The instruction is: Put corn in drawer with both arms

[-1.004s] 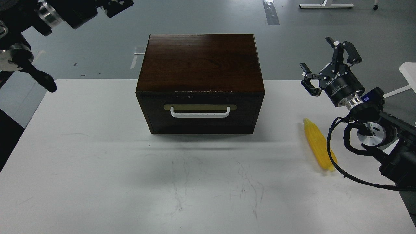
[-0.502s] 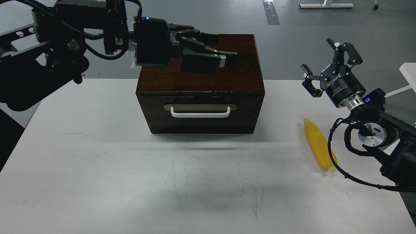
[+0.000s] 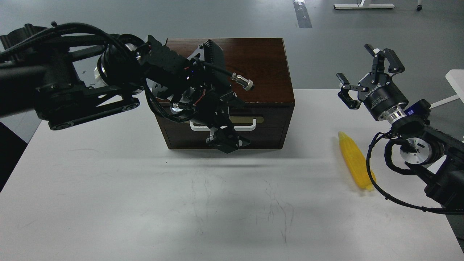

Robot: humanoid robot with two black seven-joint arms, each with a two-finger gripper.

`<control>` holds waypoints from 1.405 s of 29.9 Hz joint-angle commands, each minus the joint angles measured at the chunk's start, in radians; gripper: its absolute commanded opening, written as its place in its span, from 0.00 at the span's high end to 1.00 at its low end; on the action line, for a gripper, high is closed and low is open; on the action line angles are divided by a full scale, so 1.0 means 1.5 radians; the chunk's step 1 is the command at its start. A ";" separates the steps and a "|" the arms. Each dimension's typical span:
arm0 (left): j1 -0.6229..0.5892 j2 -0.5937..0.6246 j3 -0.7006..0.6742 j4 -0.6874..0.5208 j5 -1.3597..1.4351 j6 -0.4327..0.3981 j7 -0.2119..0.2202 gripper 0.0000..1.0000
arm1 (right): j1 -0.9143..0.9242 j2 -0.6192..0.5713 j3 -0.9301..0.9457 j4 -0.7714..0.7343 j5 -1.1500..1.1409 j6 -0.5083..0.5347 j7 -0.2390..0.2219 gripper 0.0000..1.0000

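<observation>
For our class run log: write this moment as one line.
left end effector: at drawer handle, grip unclear | right end effector: open, raised | corn: on table | drawer: closed

A robotics lab or test hall — a scuffed white worktable (image 3: 108, 203) stands on a bare grey floor (image 3: 326, 32) marked with tape strips (image 3: 302, 14) — white furniture feet (image 3: 363, 6) beyond.

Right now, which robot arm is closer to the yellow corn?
Right. The right end effector hangs open above the corn, just beyond it. The left end effector is far off, at the drawer's white handle.
</observation>
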 commanded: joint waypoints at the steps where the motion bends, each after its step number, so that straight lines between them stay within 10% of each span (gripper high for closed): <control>1: 0.001 -0.015 0.027 0.007 0.053 0.000 0.000 0.02 | 0.000 0.001 -0.001 0.000 -0.001 0.000 0.000 0.00; 42: 0.015 -0.035 0.080 0.067 0.088 0.000 0.000 0.02 | -0.002 -0.003 0.000 0.001 0.000 0.000 0.000 0.00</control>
